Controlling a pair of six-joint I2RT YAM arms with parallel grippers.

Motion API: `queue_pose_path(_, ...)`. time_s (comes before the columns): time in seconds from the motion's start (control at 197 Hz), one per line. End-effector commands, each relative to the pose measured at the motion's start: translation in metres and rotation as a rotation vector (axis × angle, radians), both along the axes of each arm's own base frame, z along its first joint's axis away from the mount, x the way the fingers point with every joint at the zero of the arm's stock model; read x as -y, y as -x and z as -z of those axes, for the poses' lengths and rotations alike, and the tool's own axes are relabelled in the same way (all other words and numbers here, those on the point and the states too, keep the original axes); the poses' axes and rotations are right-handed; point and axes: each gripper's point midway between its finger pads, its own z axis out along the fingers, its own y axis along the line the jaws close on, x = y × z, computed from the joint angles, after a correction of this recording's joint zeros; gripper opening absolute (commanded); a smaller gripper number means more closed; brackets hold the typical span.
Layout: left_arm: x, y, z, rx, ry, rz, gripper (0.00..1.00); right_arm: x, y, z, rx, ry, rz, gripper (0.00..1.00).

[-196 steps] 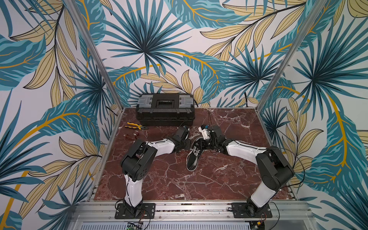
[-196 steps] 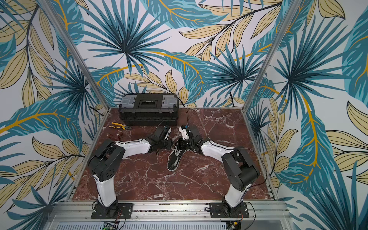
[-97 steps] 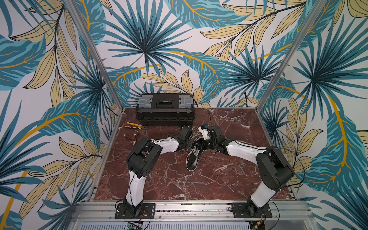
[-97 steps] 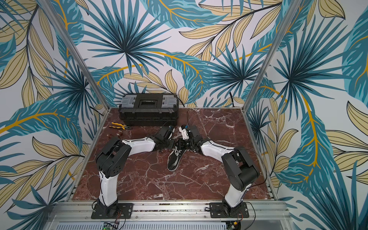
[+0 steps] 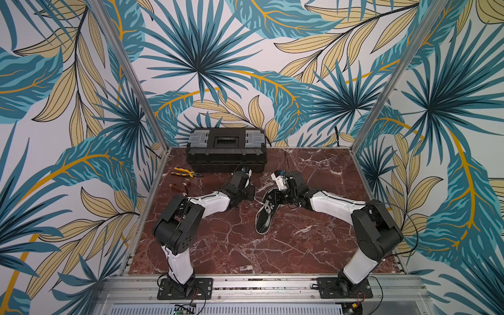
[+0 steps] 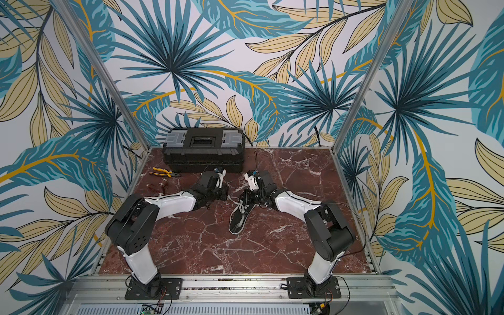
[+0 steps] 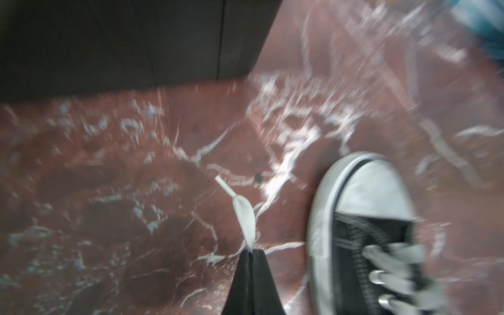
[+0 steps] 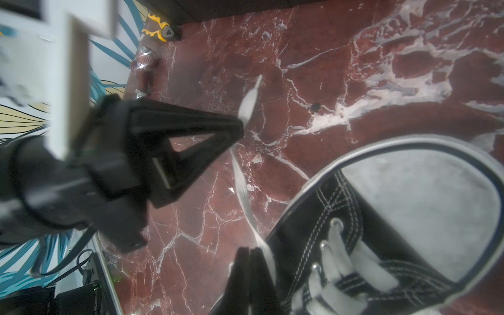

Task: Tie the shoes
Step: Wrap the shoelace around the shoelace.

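The shoe [image 5: 266, 211] is a black low-top sneaker with a white toe cap, lying mid-table in both top views [image 6: 240, 215]. My left gripper [image 7: 251, 251] is shut on a flat white lace [image 7: 244, 215], whose tipped end sticks out past the fingertips. The right wrist view shows that left gripper [image 8: 240, 122] pinching the lace [image 8: 241, 188], which runs slack back to the shoe's eyelets [image 8: 330, 245]. My right gripper [image 8: 249, 249] is shut beside the shoe [image 8: 409, 204]. The lace passes along its outer finger, and nothing shows between the fingers.
A black toolbox [image 5: 226, 152] stands at the back of the marble table. Yellow-handled pliers [image 5: 186, 172] and a small reddish object with metal ends [image 5: 178, 186] lie at the back left. Metal frame posts and patterned walls enclose the table.
My left arm has drawn back to the left, away from the shoe, and its gripper has closed on the lace. The right arm and the shoe have stayed put.
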Motion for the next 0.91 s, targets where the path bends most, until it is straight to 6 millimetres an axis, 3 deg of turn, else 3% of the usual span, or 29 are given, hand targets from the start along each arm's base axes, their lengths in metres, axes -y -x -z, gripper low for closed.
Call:
queue_pose_path(0.0, 0.022, 0.013, -0.025, 0.039, 0.151, 0.072, 0.0, -0.007, 0.0, -0.002, -0.017, -0.024, -0.03, 0.0)
queue_pose_path(0.117, 0.028, 0.025, -0.028, 0.031, 0.2, 0.09, 0.0, -0.01, -0.003, -0.005, -0.034, -0.056, -0.014, 0.0)
queue_pose_path(0.431, 0.02, 0.054, -0.037, 0.064, 0.162, 0.08, 0.0, -0.006, -0.01, -0.008, -0.081, -0.048, 0.042, 0.0)
queue_pose_path(0.907, 0.007, 0.071, -0.052, 0.126, 0.149, 0.065, 0.0, -0.005, -0.018, -0.001, -0.135, -0.027, 0.054, 0.0)
